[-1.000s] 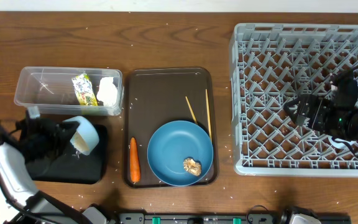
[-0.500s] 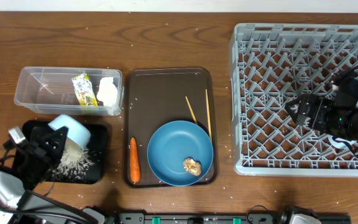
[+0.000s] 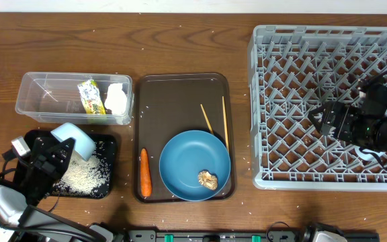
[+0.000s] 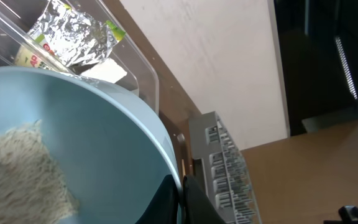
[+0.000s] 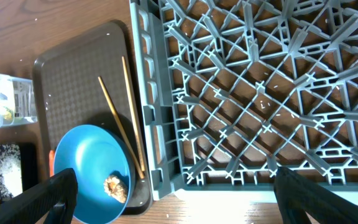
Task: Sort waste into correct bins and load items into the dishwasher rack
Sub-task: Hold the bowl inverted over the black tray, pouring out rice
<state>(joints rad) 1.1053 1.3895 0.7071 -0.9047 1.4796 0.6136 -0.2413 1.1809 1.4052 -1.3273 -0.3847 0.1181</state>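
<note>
Overhead: carrot [image 3: 145,172], blue plate [image 3: 183,161] and chopsticks [image 3: 224,121] on brown tray [image 3: 180,91]

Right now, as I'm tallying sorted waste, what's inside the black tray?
Loose white rice lies spread across the black tray. The tilted pale bowl, held by the left fingers, and the left arm cover its left and upper parts; anything there is hidden.

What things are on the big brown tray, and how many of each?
round blue plate: 1
thin wooden chopsticks: 2
orange carrot: 1
small tan food scrap, lying on the plate: 1
Total on the brown rectangular tray: 5
</note>
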